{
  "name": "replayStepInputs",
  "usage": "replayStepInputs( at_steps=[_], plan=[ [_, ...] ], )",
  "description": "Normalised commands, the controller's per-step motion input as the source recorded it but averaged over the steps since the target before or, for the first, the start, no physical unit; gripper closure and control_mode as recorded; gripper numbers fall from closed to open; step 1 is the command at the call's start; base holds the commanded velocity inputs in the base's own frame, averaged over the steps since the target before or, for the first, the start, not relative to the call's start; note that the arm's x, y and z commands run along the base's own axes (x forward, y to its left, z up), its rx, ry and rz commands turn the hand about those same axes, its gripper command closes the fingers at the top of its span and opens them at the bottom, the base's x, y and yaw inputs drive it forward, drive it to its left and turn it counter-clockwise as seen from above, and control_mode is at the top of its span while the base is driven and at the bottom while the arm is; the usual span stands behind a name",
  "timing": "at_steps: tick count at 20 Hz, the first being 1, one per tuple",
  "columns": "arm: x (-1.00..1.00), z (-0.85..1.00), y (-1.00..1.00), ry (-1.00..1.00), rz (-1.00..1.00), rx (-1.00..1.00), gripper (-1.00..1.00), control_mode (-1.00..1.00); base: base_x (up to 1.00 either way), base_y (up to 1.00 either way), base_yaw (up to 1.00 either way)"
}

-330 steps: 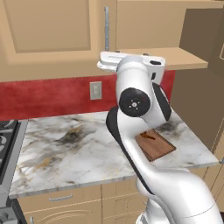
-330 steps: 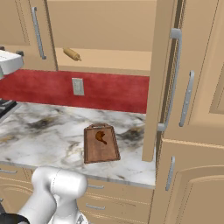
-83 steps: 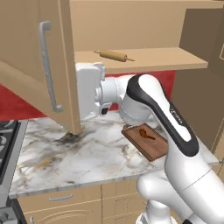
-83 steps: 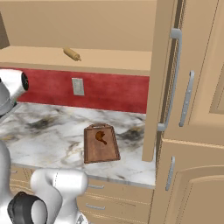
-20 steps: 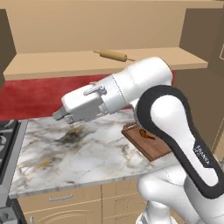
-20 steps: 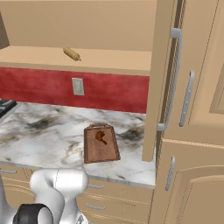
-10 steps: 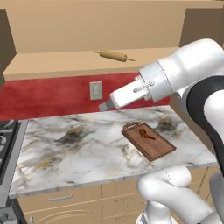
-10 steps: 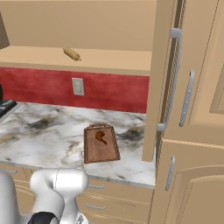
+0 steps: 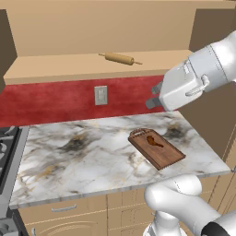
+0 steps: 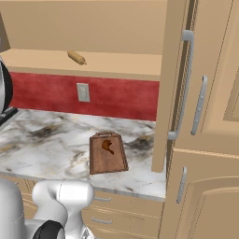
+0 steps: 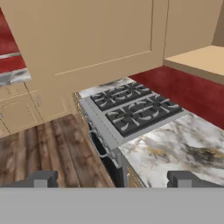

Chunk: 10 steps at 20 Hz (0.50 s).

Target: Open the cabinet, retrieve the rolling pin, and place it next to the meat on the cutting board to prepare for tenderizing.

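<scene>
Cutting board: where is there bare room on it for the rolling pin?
The meat sits near the handle end of the cutting board, so the stretch from meat to the far rim is free. Bare marble counter borders its left side.

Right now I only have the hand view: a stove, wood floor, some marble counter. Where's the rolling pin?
Observer: The rolling pin lies on the open cabinet's bottom shelf, above the wall outlet.
Operator: And the meat?
Observer: The meat sits on the cutting board, on the counter below and right of the pin.
Operator: Is the gripper holding anything?
Observer: No. The gripper is open and empty, in the air above the counter and lower than the shelf.
</scene>
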Motion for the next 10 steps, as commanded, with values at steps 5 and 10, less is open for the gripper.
replayStepInputs(
  at_steps=[5, 10],
  plan=[
    [0.16, 0.04, -0.59, -0.23, -0.09, -0.10, -1.00, -1.00, 0.00, 0.00, 0.00],
    [0.44, -0.09, -0.42, -0.10, -0.10, -0.01, -1.00, -1.00, 0.00, 0.00, 0.00]
  ],
)
